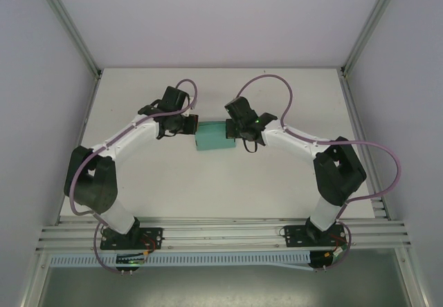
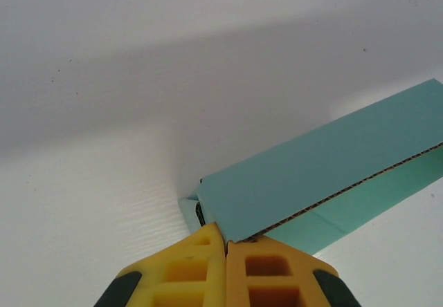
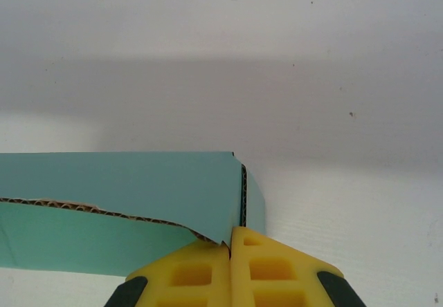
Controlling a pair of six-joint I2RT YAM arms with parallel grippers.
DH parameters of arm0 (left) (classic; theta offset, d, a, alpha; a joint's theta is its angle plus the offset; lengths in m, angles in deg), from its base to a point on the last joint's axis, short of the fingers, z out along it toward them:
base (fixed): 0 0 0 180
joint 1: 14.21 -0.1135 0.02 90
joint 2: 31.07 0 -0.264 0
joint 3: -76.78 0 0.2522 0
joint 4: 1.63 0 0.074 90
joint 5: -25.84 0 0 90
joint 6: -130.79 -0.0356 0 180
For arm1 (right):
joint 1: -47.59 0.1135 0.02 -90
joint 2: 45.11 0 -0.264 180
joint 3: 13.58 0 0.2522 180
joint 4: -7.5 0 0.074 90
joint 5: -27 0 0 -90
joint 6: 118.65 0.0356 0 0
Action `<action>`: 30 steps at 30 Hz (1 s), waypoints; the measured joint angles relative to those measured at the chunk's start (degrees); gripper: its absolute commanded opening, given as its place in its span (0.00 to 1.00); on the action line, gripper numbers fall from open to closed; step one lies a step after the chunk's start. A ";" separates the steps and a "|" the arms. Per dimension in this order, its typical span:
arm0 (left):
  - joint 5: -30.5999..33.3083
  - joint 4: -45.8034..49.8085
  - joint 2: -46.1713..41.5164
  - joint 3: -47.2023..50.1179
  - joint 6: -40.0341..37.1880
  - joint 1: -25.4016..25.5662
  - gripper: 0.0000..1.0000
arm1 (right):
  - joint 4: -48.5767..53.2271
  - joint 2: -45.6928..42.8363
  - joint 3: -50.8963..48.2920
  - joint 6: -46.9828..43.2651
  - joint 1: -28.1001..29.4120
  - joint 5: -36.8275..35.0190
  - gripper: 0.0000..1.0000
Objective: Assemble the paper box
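You had the left gripper (image 2: 225,243) and right gripper (image 3: 230,246) pinched tight on opposite ends of the paper box (image 1: 213,137), likely steadying it.

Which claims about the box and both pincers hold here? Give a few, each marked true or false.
1. The paper box sits between the two arms. True.
2. The left pincer hangs wide open above the box. False: its yellow fingers are shut on a corner of the box.
3. The right pincer is shut on the box's other end. True.
4. The box is red. False: it is teal-green.
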 measured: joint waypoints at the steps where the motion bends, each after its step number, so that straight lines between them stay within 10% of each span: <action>1: 0.00 -0.81 -0.17 0.57 0.26 0.00 0.00 | -0.37 -0.04 -0.24 0.00 0.11 -0.37 0.00; 21: 4.63 -20.74 -5.70 16.37 4.37 3.74 0.00 | -12.96 -6.40 -11.96 0.63 0.87 -2.34 0.00; 30: 4.61 -23.50 -6.21 18.01 5.25 5.11 0.00 | -14.40 -8.92 -14.78 -0.17 0.98 0.02 0.45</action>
